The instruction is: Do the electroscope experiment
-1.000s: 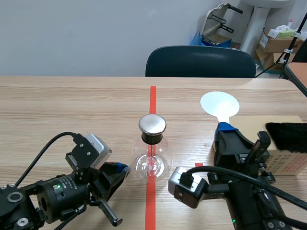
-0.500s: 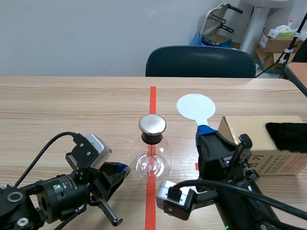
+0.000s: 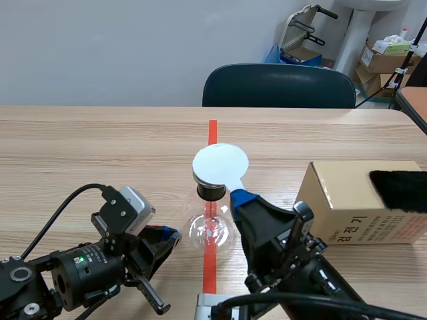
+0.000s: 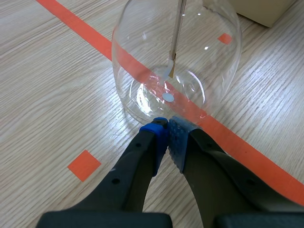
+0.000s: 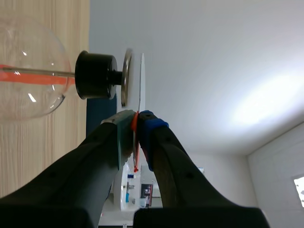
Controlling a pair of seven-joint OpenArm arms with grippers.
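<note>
Over the metal cap (image 5: 125, 76), right gripper (image 3: 241, 197) pinches a thin, probably bendy white disc (image 3: 220, 165) by its stem. Left gripper (image 4: 167, 136) pressed together, empty, just beside fragile glass flask (image 3: 210, 227).

Light wood-grain worktop (image 3: 80, 153): orange-red tape stripe and small squares. Clear round glass flask (image 3: 211, 227): colourless, black stopper (image 5: 95, 75), silver metal cap (image 5: 125, 77). White round flat disc (image 3: 220, 165): plain, no print. Left arm's fingers (image 4: 137, 161): black, blue dotted pads. Right arm's fingers (image 5: 95, 156): black, one pad grey-green, the other blue. Tan cardboard box (image 3: 347, 200): black print. Black fuzzy fur piece (image 3: 400, 190): solid black. Dark teal chair (image 3: 280, 87). Pale grey wall (image 3: 100, 47).
</note>
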